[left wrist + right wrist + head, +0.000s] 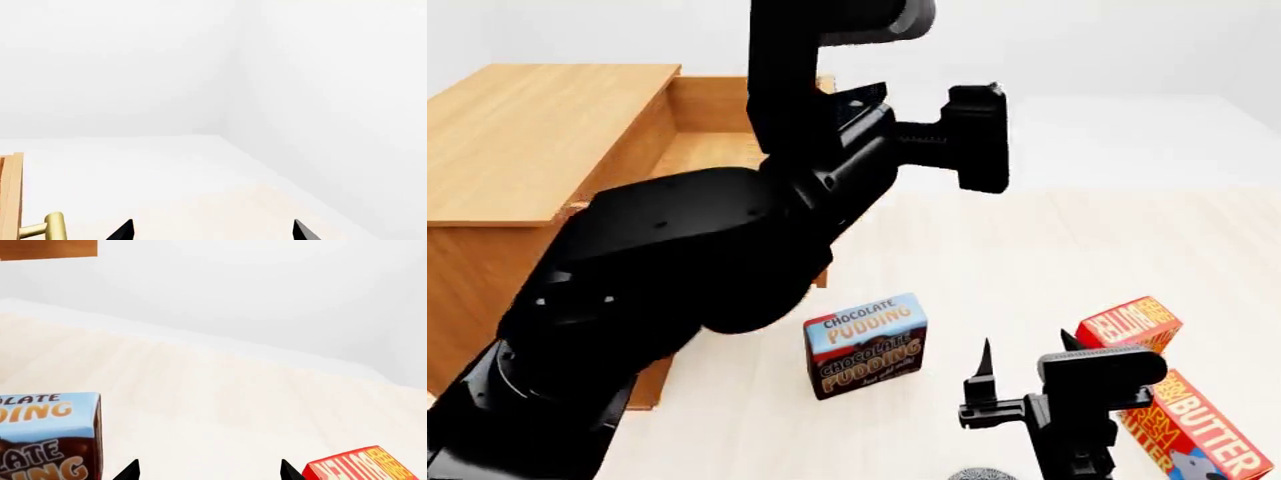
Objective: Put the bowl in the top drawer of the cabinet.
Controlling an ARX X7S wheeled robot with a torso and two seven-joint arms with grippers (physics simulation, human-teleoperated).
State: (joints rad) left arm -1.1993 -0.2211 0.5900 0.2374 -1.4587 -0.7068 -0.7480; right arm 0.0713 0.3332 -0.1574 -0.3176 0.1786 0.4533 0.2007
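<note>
Both arms' jaws are released; the top drawer [714, 130] stands pulled out.

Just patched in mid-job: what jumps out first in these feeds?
The robot's bulky black left arm fills the head view's left, hiding much of the wooden cabinet and its pulled-out top drawer. On the pale floor sit a chocolate pudding box and, beside the open right gripper, a red box.

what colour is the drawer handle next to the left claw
Brass gold, a shiny metal handle on the top drawer; clearest in the left wrist view.
</note>
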